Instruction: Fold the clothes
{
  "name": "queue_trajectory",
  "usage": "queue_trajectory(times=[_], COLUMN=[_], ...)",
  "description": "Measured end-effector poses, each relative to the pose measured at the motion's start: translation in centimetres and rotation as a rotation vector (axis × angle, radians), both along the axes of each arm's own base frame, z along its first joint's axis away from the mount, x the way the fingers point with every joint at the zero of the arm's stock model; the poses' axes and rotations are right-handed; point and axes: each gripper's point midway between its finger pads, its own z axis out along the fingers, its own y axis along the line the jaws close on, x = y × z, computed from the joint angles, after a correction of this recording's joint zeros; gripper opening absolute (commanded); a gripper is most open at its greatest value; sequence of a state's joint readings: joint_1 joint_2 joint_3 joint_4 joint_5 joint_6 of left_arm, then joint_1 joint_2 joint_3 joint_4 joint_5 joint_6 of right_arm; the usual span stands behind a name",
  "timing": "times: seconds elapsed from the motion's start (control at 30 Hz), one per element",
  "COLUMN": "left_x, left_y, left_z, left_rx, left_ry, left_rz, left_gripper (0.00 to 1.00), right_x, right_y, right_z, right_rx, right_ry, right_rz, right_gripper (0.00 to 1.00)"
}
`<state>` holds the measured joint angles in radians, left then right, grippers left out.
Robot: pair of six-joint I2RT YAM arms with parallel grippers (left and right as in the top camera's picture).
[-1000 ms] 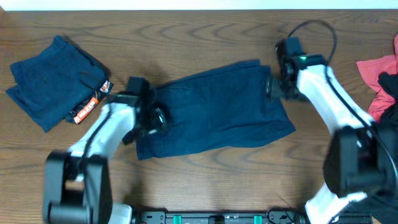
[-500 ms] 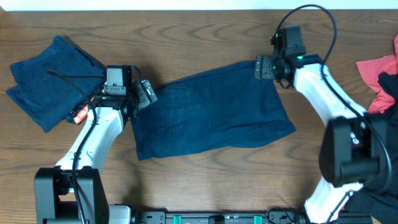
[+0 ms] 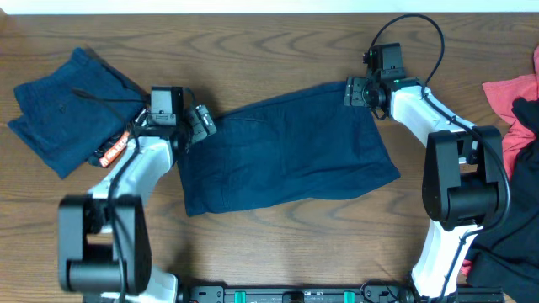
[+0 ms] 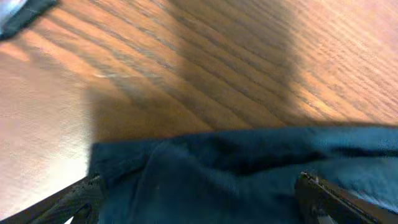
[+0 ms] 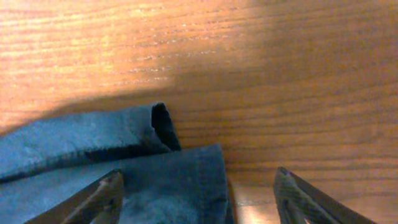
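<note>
The left end effector [image 3: 199,124] is hovering at the far-left corner of the shorts [image 3: 286,151]. Its jaws are standing wide apart, with the cloth's edge lying between them and nothing pinched. The right end effector [image 3: 353,91] is sitting at the far-right corner, likewise spread. In its wrist view the turned-over hem of that corner is lying between the jaws, closer to one of them, with bare counter [image 3: 278,42] beyond.

The shorts are lying flat at the middle of the counter. Their long axis is running left to right and tilting slightly, so the right end is lying farther from the robot than the left. Both end effectors are lining up along the same far edge, one at each end, and the body of the cloth is stretching away from them toward the robot's side. Neither arm is nearer than the other; each is matching its own corner.

The next move is likely turning on this relation. With both far corners caught, the cloth could be drawn toward the near edge, folding along the long axis. The right end effector seems to be covering less cloth than the left, so it may be needing a small shift inward before closing.

A folded pair [image 3: 63,109] bearing a tag [image 3: 118,145] is resting well apart at far left, and a red cloth [image 3: 514,97] is lying at the right edge.
</note>
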<state>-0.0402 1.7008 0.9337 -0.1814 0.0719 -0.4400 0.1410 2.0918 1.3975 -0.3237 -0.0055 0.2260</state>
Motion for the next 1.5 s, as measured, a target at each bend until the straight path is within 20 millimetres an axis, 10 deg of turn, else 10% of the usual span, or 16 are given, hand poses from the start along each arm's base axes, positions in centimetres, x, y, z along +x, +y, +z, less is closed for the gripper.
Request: queue_trajectory(times=[0.37,0.53,0.67,0.8,0.87,1.3,1.37,1.5], left_x=[1.5,1.2,0.8,0.0,-0.6,-3.1,-3.1,-4.0], left_y=[-0.7,-0.9,-1.1,-1.2,-1.2,-1.2,-1.2,-1.2], left_z=[-0.8,-1.0,-1.2,-1.2,-0.8,2.1,2.1,1.6], left_rx=[-0.019,-0.027,-0.035,-0.041,-0.043,-0.045,-0.045,-0.045], left_ry=[-0.041,-0.029,-0.011,0.021,0.035,0.060,0.062,0.102], left_rz=[-0.042,-0.054,-0.065,-0.069,-0.069,-0.070,-0.070,-0.069], left_gripper=[0.62,0.09,0.06,0.06,0.06,0.06,0.06,0.06], right_x=[0.0,0.0,0.2,0.1,0.1,1.5,1.3,0.7], right_y=[-0.3,-0.3,-0.2,-0.2,-0.2,2.6,2.9,2.9], right_z=[0.0,0.0,0.0,-0.5,-0.9,2.5,3.6,3.6], right_rx=[0.014,0.018,0.020,0.018,0.019,0.130,0.140,0.133], right_ry=[0.003,0.002,-0.004,0.008,0.009,-0.100,-0.111,-0.088], right_rz=[-0.003,-0.001,0.003,0.004,0.004,0.140,0.152,0.168], right_gripper=[0.57,0.54,0.48,0.04,0.01,0.04,0.34,0.57])
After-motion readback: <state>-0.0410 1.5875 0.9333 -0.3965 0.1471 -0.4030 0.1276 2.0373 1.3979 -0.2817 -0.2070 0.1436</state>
